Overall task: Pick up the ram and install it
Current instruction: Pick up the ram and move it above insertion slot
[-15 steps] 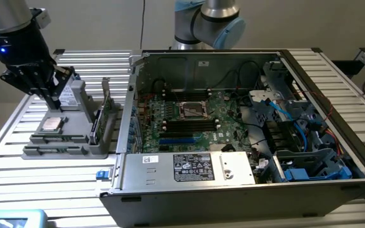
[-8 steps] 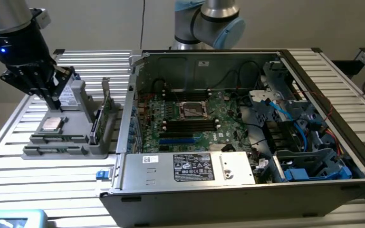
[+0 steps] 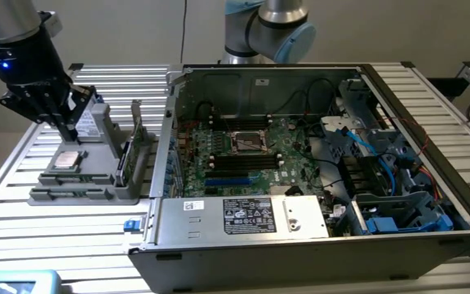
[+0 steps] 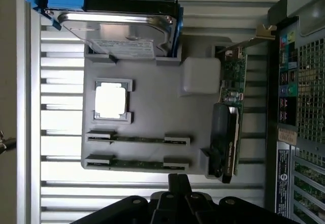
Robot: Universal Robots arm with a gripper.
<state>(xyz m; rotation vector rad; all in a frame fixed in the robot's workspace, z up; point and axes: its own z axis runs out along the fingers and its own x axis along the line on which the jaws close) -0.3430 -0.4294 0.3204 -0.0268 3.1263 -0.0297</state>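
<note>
Two ram sticks stand on edge in the grey holder tray (image 4: 152, 107): one ram stick (image 4: 137, 138) and a second (image 4: 137, 163) beside it. In the exterior view they lie along the tray's near side (image 3: 76, 180). My gripper (image 3: 69, 135) hangs over the tray's near side at the exterior view's left, high above the ram sticks. Its fingers (image 4: 177, 183) are pressed together with nothing between them.
The tray also carries a silver processor (image 4: 110, 100), a hard drive (image 4: 122, 28) and an upright expansion card (image 4: 231, 112). An open computer case (image 3: 300, 245) stands at the exterior view's right, its motherboard (image 3: 243, 156) showing black and blue slots (image 3: 228, 181).
</note>
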